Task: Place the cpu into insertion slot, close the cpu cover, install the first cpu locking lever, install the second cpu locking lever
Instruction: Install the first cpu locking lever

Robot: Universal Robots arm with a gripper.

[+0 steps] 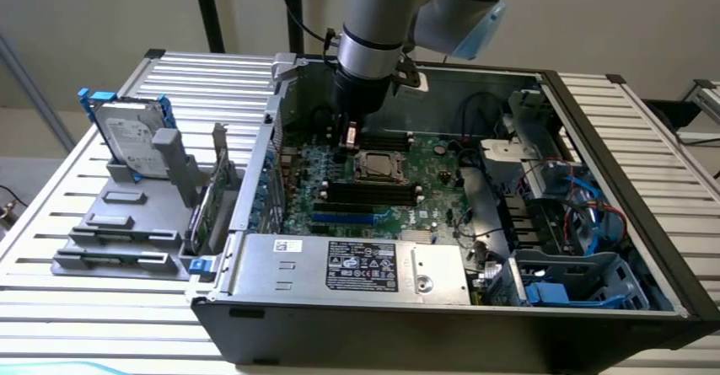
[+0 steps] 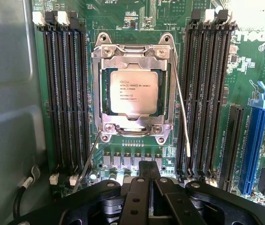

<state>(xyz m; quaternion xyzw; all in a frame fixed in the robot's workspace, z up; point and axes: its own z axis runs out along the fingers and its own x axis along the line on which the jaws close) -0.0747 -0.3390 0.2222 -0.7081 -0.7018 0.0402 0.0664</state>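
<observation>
cpu (image 2: 133, 93) in insertion slot (image 2: 107, 93), cpu cover (image 2: 132, 59) closed

The cpu (image 2: 134, 93) shows a matt, silvery metal face; the cpu cover (image 2: 133, 52) is shinier bare metal. The green circuit board (image 2: 170, 23) looks glossy, and the memory slots (image 2: 64, 93) are black plastic.

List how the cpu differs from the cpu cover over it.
The cpu is a solid plate with printed text; the cpu cover is an open frame around it. The cpu cover is larger than the cpu. Both are silvery, square and lie flat.
</observation>
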